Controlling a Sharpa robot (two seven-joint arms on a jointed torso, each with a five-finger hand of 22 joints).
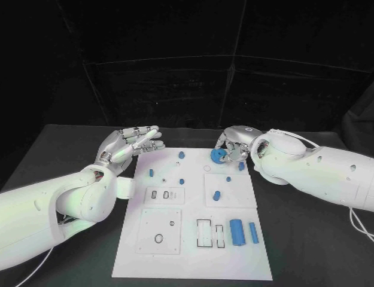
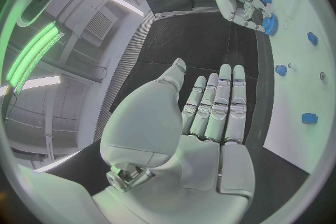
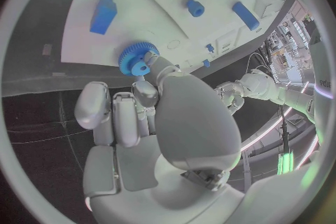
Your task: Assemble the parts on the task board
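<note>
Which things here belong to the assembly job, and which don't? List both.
Job:
- task board
- blue gear, held by right robot hand
- blue parts on the board, e.g. cylinder

Not in use:
- left robot hand, open, holding nothing
- black table

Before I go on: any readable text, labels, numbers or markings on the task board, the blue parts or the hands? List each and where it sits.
None can be read.
Task board: only outlined recesses and holes, no lettering I can make out.
Blue gear, held by the right robot hand: no marking visible.
Left robot hand, holding nothing: no label visible.
Faint grey marks at the rim of the right wrist view: too small and cut off to read.
</note>
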